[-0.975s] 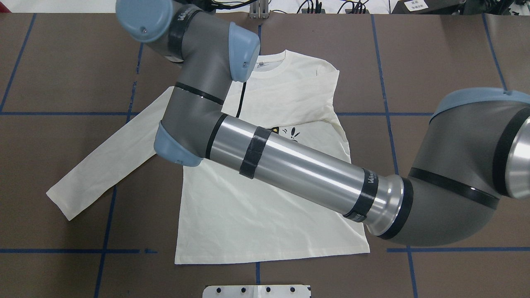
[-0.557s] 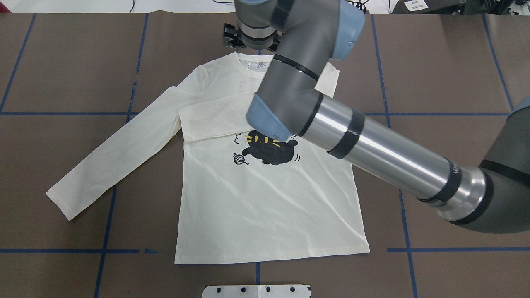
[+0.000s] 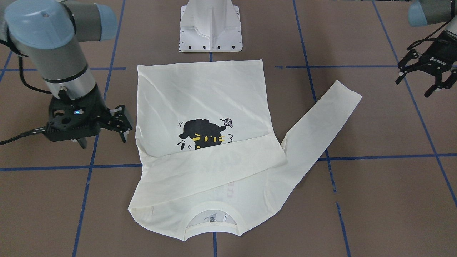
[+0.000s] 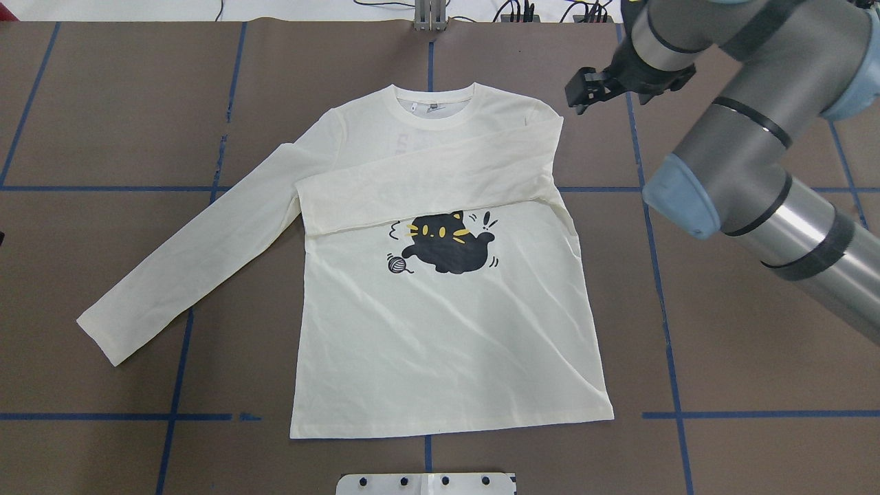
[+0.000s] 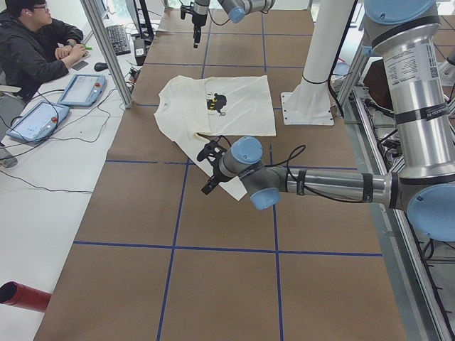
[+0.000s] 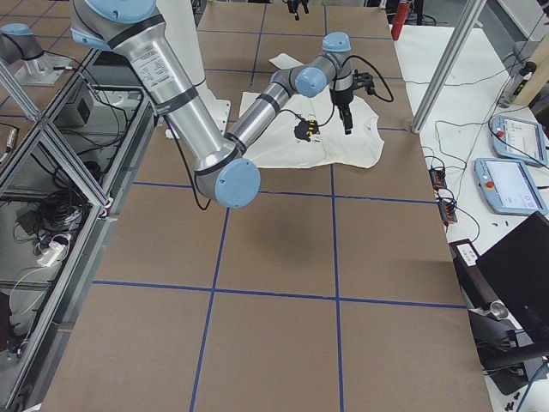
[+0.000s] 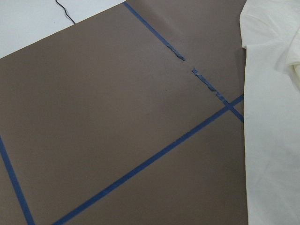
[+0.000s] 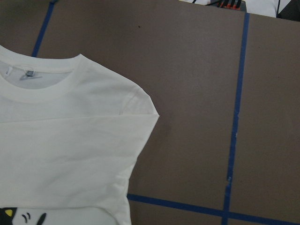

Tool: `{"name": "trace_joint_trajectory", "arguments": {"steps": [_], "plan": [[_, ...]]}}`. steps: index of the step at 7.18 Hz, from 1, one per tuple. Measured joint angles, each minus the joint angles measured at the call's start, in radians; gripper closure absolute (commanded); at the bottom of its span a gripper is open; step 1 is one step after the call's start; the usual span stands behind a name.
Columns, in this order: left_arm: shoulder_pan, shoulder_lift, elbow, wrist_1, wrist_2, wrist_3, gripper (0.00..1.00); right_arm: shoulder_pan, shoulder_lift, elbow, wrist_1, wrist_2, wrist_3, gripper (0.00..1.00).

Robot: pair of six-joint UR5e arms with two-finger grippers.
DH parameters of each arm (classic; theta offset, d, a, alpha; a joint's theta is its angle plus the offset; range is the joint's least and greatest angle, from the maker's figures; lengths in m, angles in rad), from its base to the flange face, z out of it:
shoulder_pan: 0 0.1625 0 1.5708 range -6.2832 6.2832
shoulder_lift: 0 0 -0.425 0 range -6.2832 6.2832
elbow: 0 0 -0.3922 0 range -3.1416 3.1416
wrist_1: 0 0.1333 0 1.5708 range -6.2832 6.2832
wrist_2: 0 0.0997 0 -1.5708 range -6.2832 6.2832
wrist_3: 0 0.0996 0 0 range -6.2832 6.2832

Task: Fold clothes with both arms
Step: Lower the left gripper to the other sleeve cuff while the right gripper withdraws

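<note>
Cream long-sleeve T-shirt (image 4: 447, 344), just one, lying flat and print-up mid-way on the brown table (image 4: 103, 103). One folded sleeve (image 4: 426, 185) crosses the chest above the single black cat (image 4: 443, 249). The other sleeve (image 4: 185, 275) sticks out to the robot's left. Two arms, two tools: the right tool (image 3: 103, 137) hangs off the shirt's right edge, jaws apart, empty. The left tool (image 3: 414, 87) sits beyond the loose sleeve, also spread, holding nothing.

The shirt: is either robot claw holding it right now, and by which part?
Nothing is held. The right gripper and left gripper are both open, clear of the T-shirt.
</note>
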Motion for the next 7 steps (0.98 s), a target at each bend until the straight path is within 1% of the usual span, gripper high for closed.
{"name": "trace_joint_trajectory", "arguments": {"steps": [1,2,3,4,5,6,7], "plan": [[0.104,0.025,-0.022,-0.003,0.066,-0.052,0.0,0.05,-0.082,0.032,0.001,0.041,-0.103,0.0],[0.229,0.036,-0.033,-0.006,0.153,-0.13,0.01,0.101,-0.158,0.057,0.004,0.085,-0.191,0.0],[0.372,0.039,-0.037,-0.006,0.262,-0.225,0.04,0.147,-0.231,0.077,0.024,0.126,-0.255,0.0],[0.495,0.04,-0.037,-0.003,0.35,-0.299,0.19,0.175,-0.285,0.089,0.059,0.16,-0.283,0.0],[0.582,0.041,-0.036,0.001,0.408,-0.341,0.26,0.187,-0.315,0.097,0.085,0.179,-0.291,0.0],[0.627,0.041,-0.033,0.005,0.443,-0.36,0.35,0.192,-0.327,0.102,0.096,0.187,-0.292,0.0],[0.646,0.041,-0.03,0.012,0.458,-0.367,0.36,0.193,-0.331,0.107,0.1,0.189,-0.292,0.0]]}}
